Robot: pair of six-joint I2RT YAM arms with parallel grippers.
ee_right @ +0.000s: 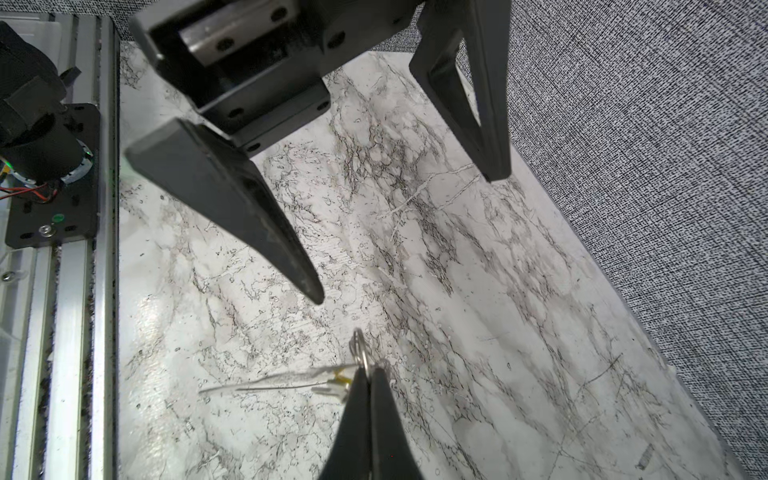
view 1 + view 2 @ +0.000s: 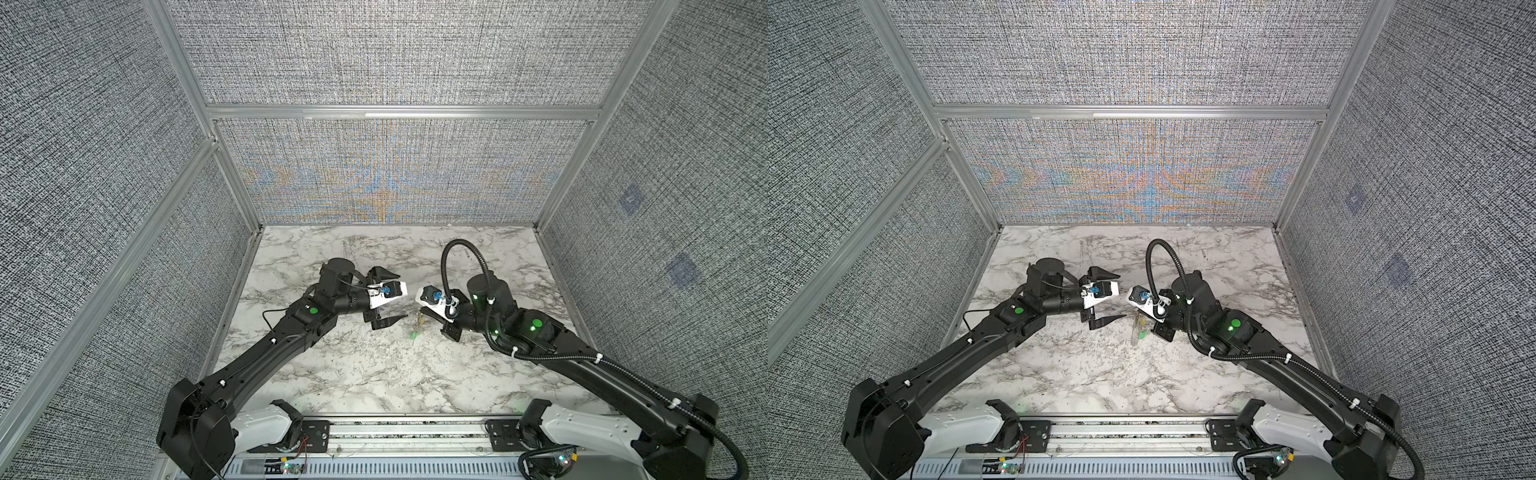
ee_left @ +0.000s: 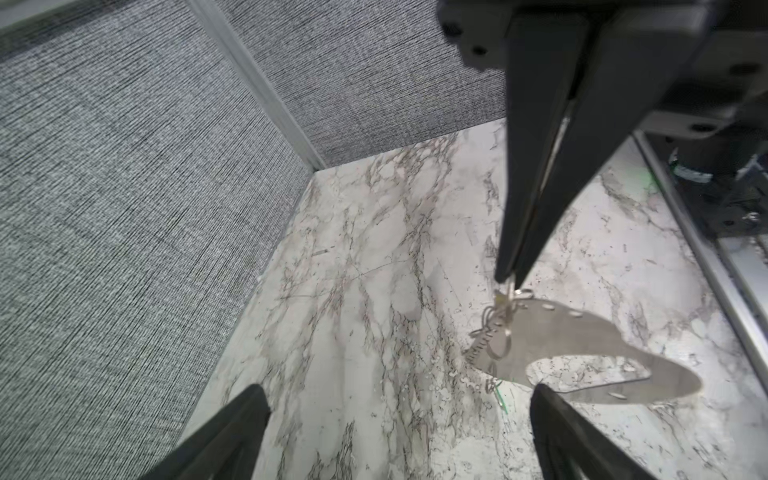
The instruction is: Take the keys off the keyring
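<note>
The right pincer [image 1: 369, 372] is pinching a small silver ring [image 1: 360, 351] between its closed fingertips, with the loop sticking out past them. At the ring's nine o'clock, a pale blurred streak [image 1: 282, 380] with a yellow patch is showing just beside the fingers, too smeared to name. Towards twelve o'clock, the left pincer [image 1: 406, 235] is hovering over the marble worktop [image 1: 519, 332], fingers spread wide, its nearer tip close to the ring.

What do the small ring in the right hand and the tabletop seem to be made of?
The small ring: probably steel wire, going by its silvery glint. The tabletop: white with grey veins, soft sheen; real marble or printed laminate, unclear.
</note>
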